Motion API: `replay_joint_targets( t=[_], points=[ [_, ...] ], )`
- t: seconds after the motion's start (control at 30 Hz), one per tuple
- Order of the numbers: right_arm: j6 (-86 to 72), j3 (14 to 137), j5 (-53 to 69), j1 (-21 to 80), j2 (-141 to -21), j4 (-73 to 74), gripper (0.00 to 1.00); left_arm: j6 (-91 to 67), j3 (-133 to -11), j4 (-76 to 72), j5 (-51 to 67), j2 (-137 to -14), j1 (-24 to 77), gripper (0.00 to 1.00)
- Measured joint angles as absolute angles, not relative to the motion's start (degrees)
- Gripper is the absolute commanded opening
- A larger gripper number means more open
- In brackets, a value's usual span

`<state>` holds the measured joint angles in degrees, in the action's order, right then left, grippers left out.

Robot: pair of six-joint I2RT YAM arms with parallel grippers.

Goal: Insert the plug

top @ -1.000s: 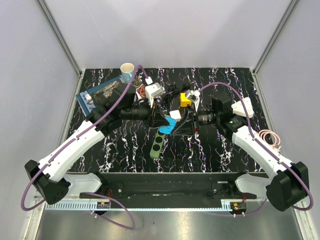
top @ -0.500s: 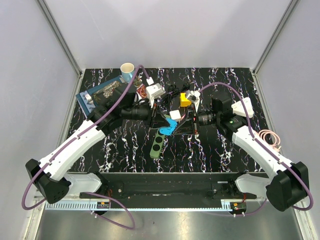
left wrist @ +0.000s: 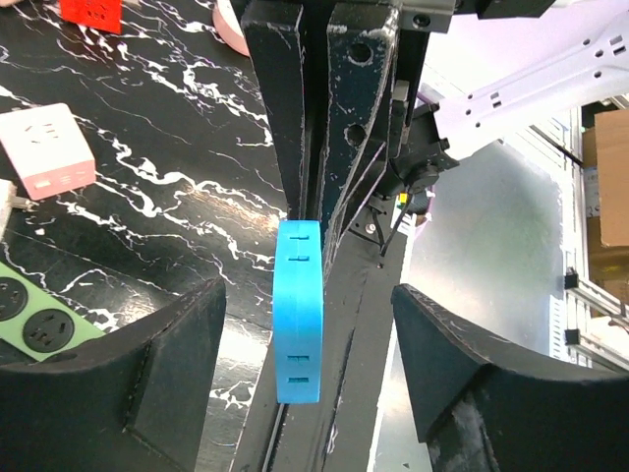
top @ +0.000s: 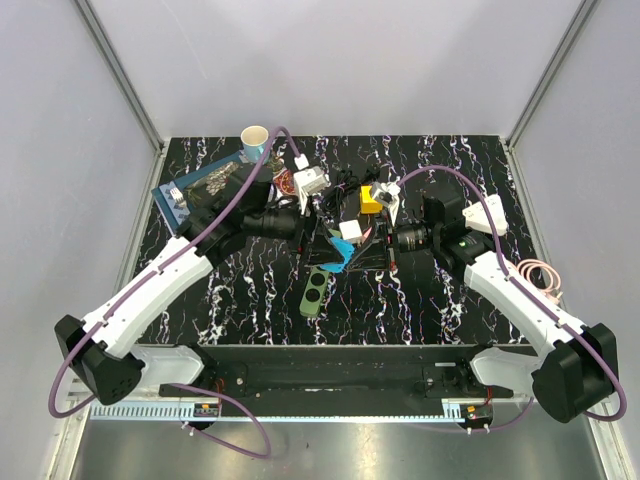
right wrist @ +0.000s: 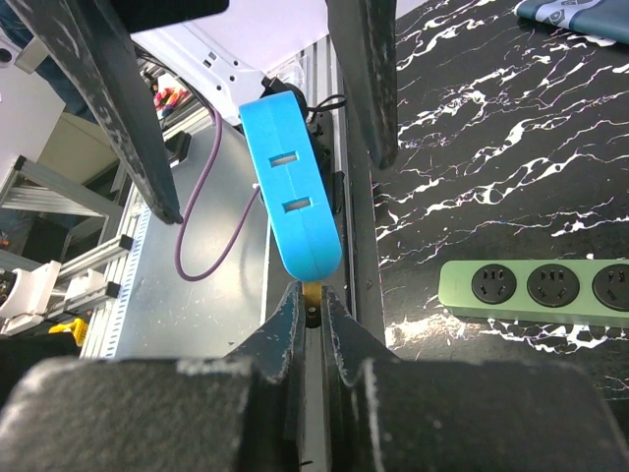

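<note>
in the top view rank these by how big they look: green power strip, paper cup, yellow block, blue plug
1. green power strip
2. paper cup
3. yellow block, clearly smaller than the cup
The blue plug is partly hidden, so it is left unranked.

The tabletop is black with white, marble-like veining, and the power strip is pale green with black sockets. The plug is bright blue, and the fingers are black with whitish scuffs. The cables are purple, and a small block is yellow.
</note>
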<state>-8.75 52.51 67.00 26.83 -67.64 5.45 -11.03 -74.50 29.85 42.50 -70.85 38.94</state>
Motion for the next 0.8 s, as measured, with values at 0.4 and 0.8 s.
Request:
replay_joint_targets(
  t=[0.4, 0.8],
  points=[
    [-8.75, 52.6, 67.13, 26.83, -67.64, 5.85, 0.0, -11.05, -73.23, 29.89, 43.64, -73.78, 39.94, 0.57],
    [-8.75, 52.62, 67.13, 26.83, -67.64, 5.87, 0.0, -11.86, -72.93, 29.28, 43.05, -75.4, 41.58, 0.32]
  ],
)
